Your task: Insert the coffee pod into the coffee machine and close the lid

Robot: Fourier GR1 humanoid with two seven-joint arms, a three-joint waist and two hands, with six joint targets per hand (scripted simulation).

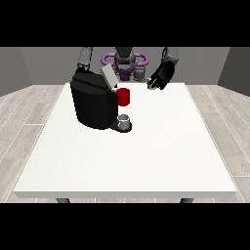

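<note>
The black coffee machine [93, 102] stands on the left half of the white table [146, 161], with its grey lid [108, 76] tilted up and open. A red thing at the machine [124, 96] sits at its upper front. The hand at the view's right [162, 75] hovers above the table's far edge, to the right of the lid and apart from the machine. Its fingers curl down round a small grey thing [151, 86] at their tips. At the view's left only the forearm [85, 58] shows; that hand is hidden behind the machine.
A grey cup [125, 122] stands on the machine's base at its front. The robot's torso [125, 62] is behind the table's far edge. Bare white tabletop stretches from the machine to the near and right edges.
</note>
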